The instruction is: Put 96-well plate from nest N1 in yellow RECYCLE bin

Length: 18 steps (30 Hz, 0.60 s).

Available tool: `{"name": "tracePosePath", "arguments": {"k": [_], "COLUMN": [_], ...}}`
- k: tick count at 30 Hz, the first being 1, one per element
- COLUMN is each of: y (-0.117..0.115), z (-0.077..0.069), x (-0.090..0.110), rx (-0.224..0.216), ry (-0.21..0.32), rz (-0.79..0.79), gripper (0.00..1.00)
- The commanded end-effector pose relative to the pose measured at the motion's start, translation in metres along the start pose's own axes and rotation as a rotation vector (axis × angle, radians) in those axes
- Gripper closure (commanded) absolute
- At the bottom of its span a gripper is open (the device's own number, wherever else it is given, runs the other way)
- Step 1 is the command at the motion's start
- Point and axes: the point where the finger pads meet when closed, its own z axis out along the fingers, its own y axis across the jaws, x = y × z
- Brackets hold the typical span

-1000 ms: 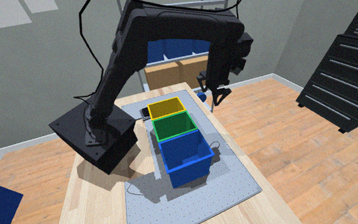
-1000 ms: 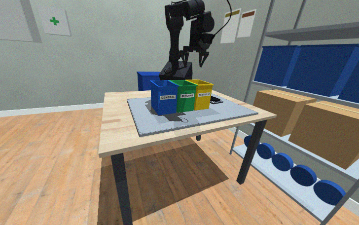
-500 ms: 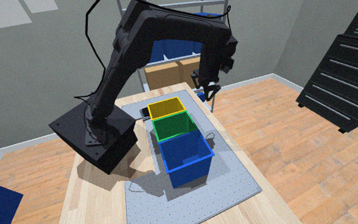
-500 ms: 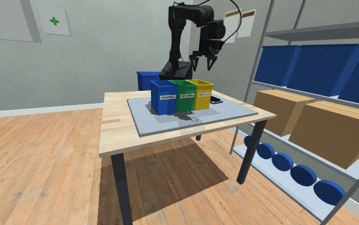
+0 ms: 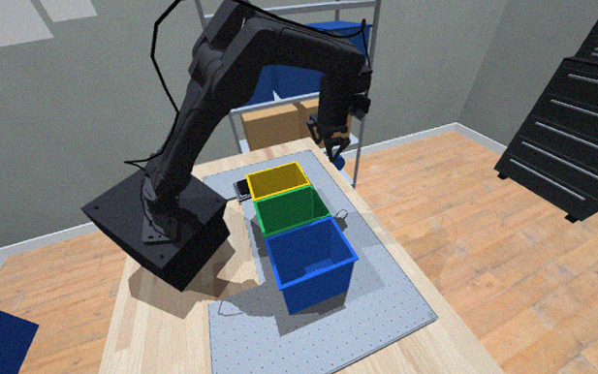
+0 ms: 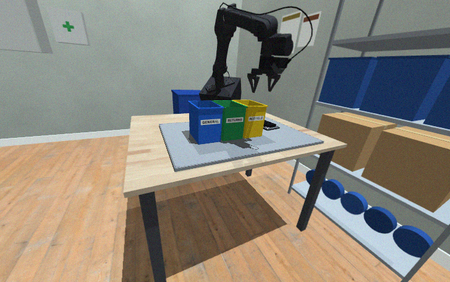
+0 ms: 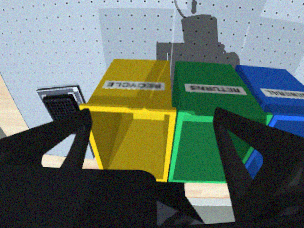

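Observation:
Three bins stand upright in a row on the grey perforated mat: the yellow RECYCLE bin, the green RETURNS bin and the blue GENERAL bin. The dark 96-well plate lies flat in its nest on the mat, right beside the yellow bin on the side away from the green one. My gripper is open and empty. It hangs high above the bins, roughly over the labelled front of the yellow bin and well away from the plate.
The robot base sits on the wooden table next to the bins. A metal shelf rack with cardboard boxes and blue crates stands beyond the table. A black drawer cabinet stands off to one side.

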Motion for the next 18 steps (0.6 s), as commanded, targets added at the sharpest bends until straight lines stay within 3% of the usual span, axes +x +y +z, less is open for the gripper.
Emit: {"name": "tracePosePath", "arguments": {"k": [1, 8, 18], "y": [0.024, 0.057, 0.087], "z": [-0.001, 0.013, 0.011], "x": [-0.001, 0.014, 0.024], "rx": [-0.001, 0.004, -0.009], "ry": [-0.024, -0.003, -0.040], "rz": [-0.001, -0.020, -0.012], "gripper": [0.00, 0.00, 0.00]}}
